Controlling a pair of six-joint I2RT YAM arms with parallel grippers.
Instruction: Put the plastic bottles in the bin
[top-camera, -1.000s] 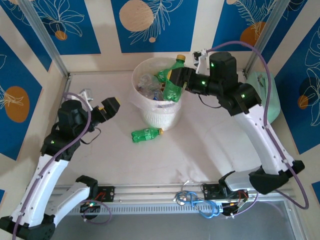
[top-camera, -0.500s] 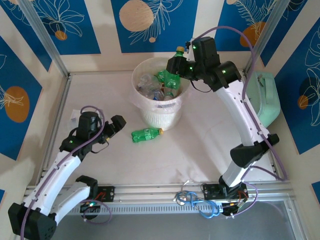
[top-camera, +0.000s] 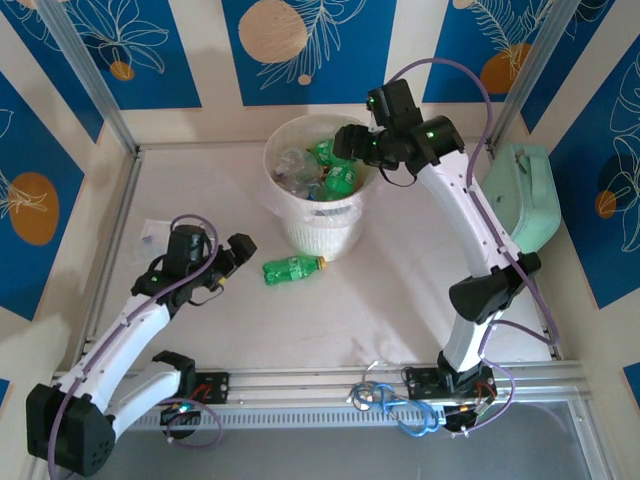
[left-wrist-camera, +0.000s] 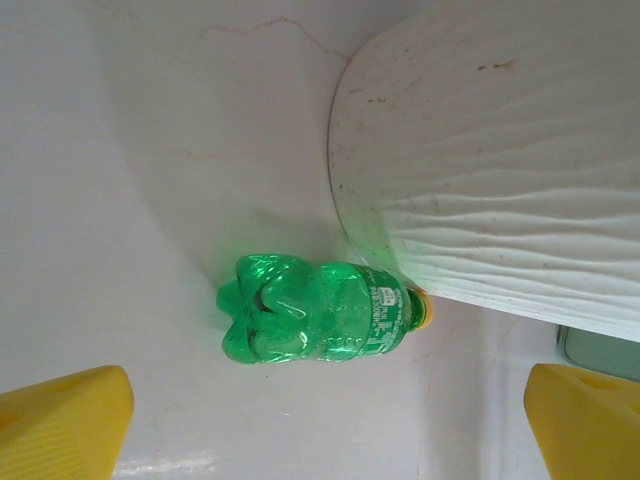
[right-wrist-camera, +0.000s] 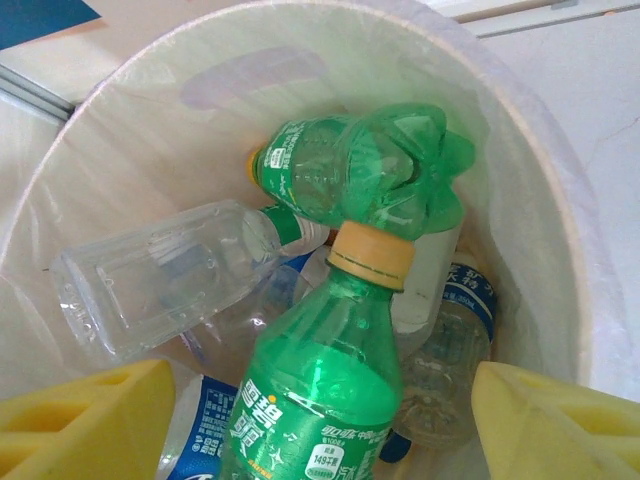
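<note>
Large white Chinese characters and, lower down, a small boxed figure beginning "149" stand on the label of the nearest green bottle (right-wrist-camera: 318, 400), while the white print on the blue-labelled bottle (right-wrist-camera: 468, 300) and on the fallen green bottle (left-wrist-camera: 320, 320) on the desk (left-wrist-camera: 120, 200) is too small to read.

Left gripper (top-camera: 240, 249) sits low with jaws wide; right gripper (top-camera: 349, 142), raised and reaching far, points down, jaws apart.

A robotics lab test cell; bare aluminium frame posts (top-camera: 88, 75) and blue backdrop panels printed with pale leaves and orange discs (top-camera: 300, 60) box in a white tabletop (top-camera: 400, 290). Loose blue wiring (top-camera: 385, 402) lies exposed on the slotted metal rail (top-camera: 290, 385) carrying two white-and-black robot arms (top-camera: 472, 215).
</note>
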